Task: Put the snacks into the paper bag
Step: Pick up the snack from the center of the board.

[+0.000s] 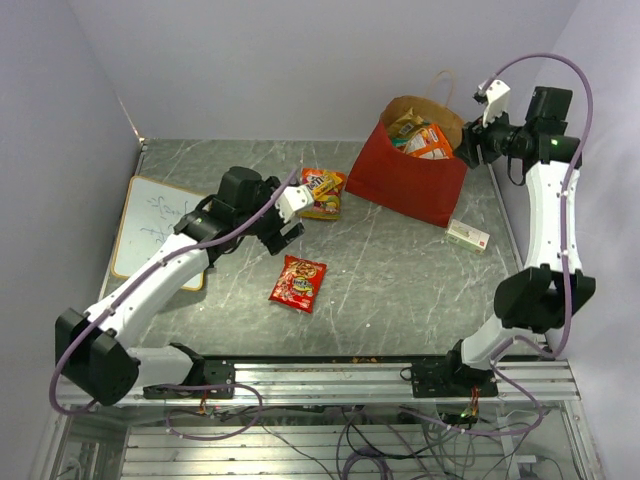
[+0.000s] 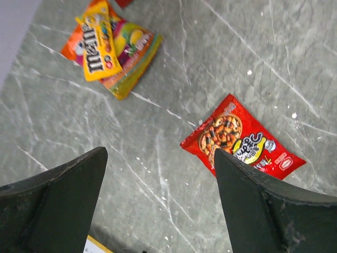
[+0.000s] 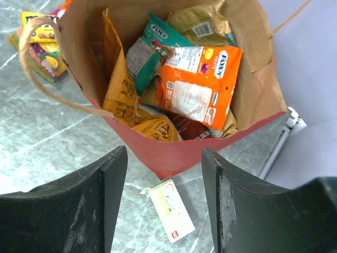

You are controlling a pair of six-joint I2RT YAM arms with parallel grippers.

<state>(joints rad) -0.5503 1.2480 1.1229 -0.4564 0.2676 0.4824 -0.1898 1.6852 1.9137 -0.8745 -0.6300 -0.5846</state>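
small red crinkly snack packet (image 2: 241, 139) flat on grey worktop (image 2: 263, 63), apart from red paper bag (image 1: 405, 182) | likely light, limp, slippery: pinch an edge | left fingers (image 2: 58, 195) spread, empty | right fingers (image 3: 89, 200) spread over bag

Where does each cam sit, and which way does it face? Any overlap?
Top external: above and behind the bases, facing down on the table; both arms show.
Left wrist: facing down at the red packet; left gripper fingers show.
Right wrist: above the paper bag, facing into it; right gripper fingers show.
Shared: the red packet, in top external and left wrist.
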